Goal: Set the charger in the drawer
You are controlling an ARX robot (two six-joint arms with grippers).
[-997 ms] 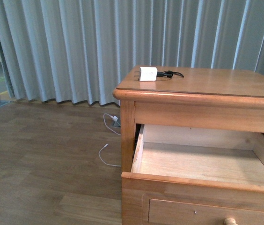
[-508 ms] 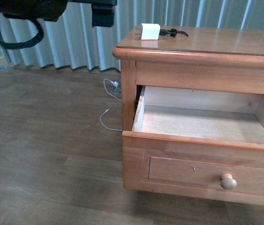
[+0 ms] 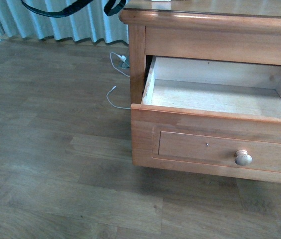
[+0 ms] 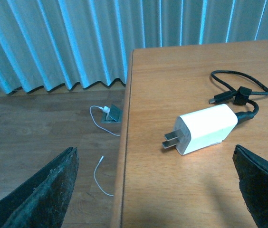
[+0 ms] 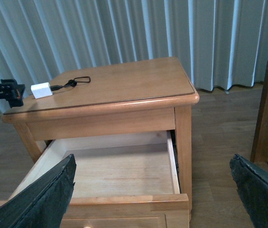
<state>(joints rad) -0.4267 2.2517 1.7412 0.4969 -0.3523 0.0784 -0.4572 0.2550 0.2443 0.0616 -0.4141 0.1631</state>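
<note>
Compared with half a second ago, the front camera has tipped further down: the nightstand (image 3: 205, 45) has risen in the picture until its top is cut off, and the drawer (image 3: 215, 118) with its pale knob (image 3: 243, 158) still shows, except for its right end, pulled out and with nothing inside. Of the left arm only some dark loops remain, beside the nightstand's left corner. In the left wrist view, the left gripper (image 4: 154, 151) hangs above the nightstand's top with its two dark fingers (image 4: 43, 190) spread wide. The charger (image 4: 205, 128) lies between them but not touched, flat on the top near the left edge, its black cord (image 4: 238, 92) coiled behind it. On the floor beside the nightstand lies a thin white cable (image 4: 100, 173). In the right wrist view, the right gripper (image 5: 153, 160) is also spread wide and holds nothing, in front of the nightstand over the open drawer. The meaning for the task seems to be this: the drawer is ready, the charger is not yet picked up, and the left arm is lined up for the grasp.
</note>
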